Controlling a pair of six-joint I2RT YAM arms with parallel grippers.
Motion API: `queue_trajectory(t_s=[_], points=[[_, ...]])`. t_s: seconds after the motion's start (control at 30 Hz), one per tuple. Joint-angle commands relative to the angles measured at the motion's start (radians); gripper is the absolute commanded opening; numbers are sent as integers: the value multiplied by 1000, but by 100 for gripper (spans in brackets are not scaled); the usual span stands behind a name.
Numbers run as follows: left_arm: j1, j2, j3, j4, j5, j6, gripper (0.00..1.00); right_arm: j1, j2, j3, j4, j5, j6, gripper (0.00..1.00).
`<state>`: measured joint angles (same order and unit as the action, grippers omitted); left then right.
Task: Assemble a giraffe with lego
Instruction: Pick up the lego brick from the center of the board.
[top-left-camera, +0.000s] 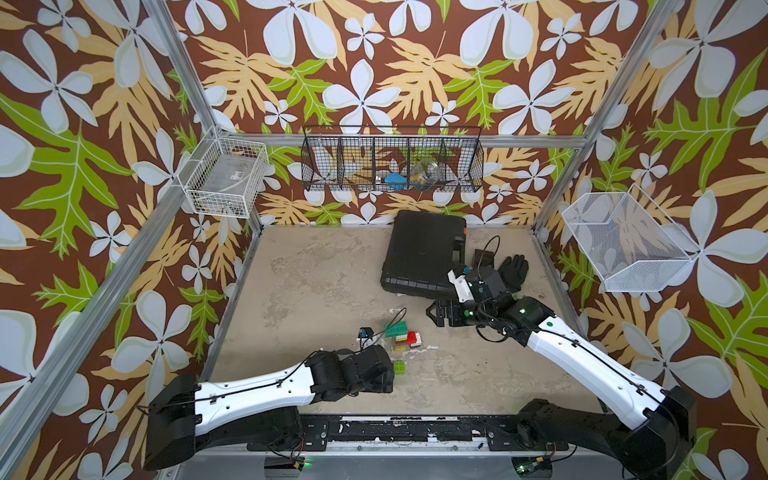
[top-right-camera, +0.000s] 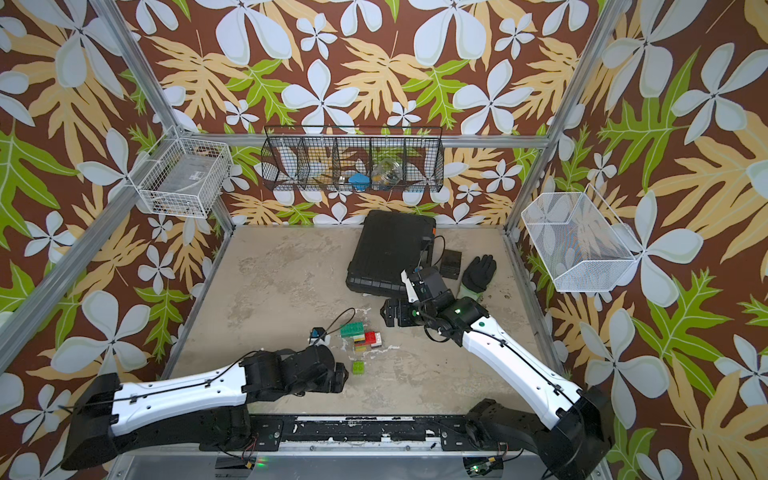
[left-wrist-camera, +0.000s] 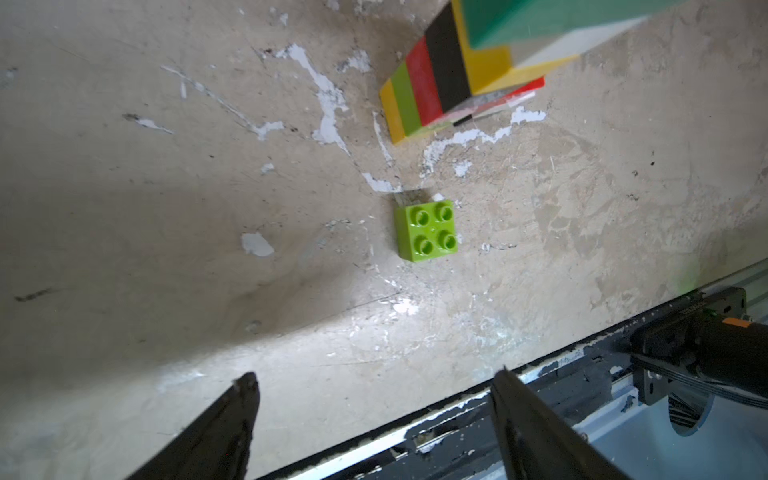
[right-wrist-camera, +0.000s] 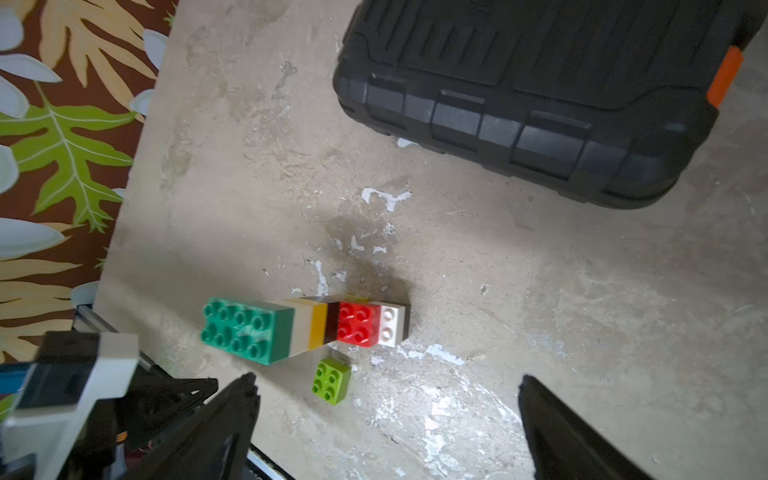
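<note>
1. Standing upright near the middle of the table (top-left-camera: 311, 270), the giraffe (right-wrist-camera: 307, 328) carries its dark green head brick atop a striped neck, with the red body low at its side.
2. One loose lime green brick (left-wrist-camera: 427, 230) sits studs-up on the table, just beside the giraffe's foot.
3. Close by that brick, the left hand (left-wrist-camera: 374, 378) hovers with jaws apart, holding nothing.
4. Across from it, the right hand (right-wrist-camera: 386, 380) hangs spread wide and empty, near a black case (top-left-camera: 424, 253).
</note>
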<state>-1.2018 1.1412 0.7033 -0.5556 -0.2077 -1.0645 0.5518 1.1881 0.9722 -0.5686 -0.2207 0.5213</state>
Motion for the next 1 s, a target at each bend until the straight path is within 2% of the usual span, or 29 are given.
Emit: queue_trajectory(t_s=[0.0,0.33,0.47,0.7,0.97], points=[[-38,97,73,35,-89,-114,90,-46,-13,-54,44,-124,-81,100],[-44,362,203,85,-113,-143,87,-230,-44,-118,30,-274,-195,100],[-37,443,270,41,-143,-126,84,-257,-39,-98,-7,-277,-249,100],[-27,484,276,25,-144,-117,83,-257,-12,-82,-8,-292,-268,100],[-27,454,247,37,-150,-109,82,-270,-4,-68,-1,-296,-265,100]])
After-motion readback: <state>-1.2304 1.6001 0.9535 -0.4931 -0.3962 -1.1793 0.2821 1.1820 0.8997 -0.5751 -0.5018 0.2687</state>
